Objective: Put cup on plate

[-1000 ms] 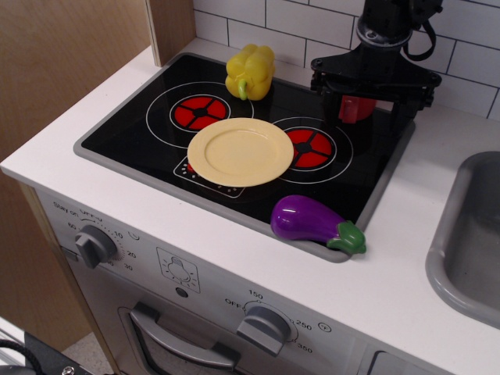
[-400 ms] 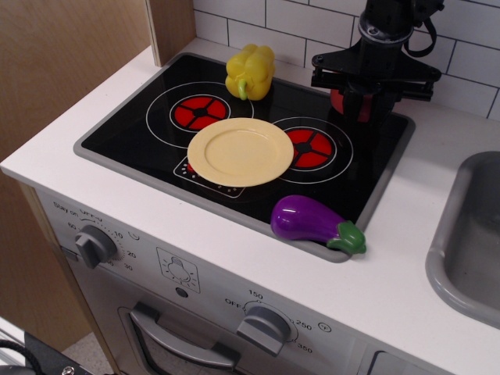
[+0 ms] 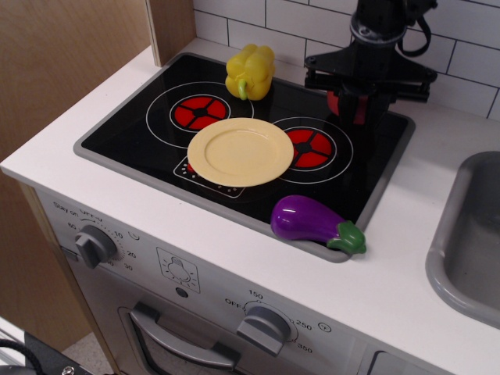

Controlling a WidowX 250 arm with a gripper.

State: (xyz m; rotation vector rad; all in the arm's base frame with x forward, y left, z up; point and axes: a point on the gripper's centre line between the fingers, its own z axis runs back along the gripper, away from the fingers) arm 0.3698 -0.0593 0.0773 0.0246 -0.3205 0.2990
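Observation:
The pale-yellow plate [image 3: 240, 151] lies on the black stove top, between the two red burner circles. My gripper [image 3: 362, 101] is at the stove's back right, to the right of and behind the plate. Its fingers are shut on the red cup [image 3: 349, 105] and it still rests on the stove top. Only a small red part of the cup shows between and beside the black fingers; its handle is hidden.
A yellow toy pepper [image 3: 249, 71] stands at the stove's back edge. A purple eggplant [image 3: 315, 223] lies at the front right corner of the stove [image 3: 117, 133]. A grey sink [image 3: 469, 242] is at the right. A tiled wall is behind, a wooden panel at left.
The gripper's fingers closed in on the red cup and shifted a little to the left.

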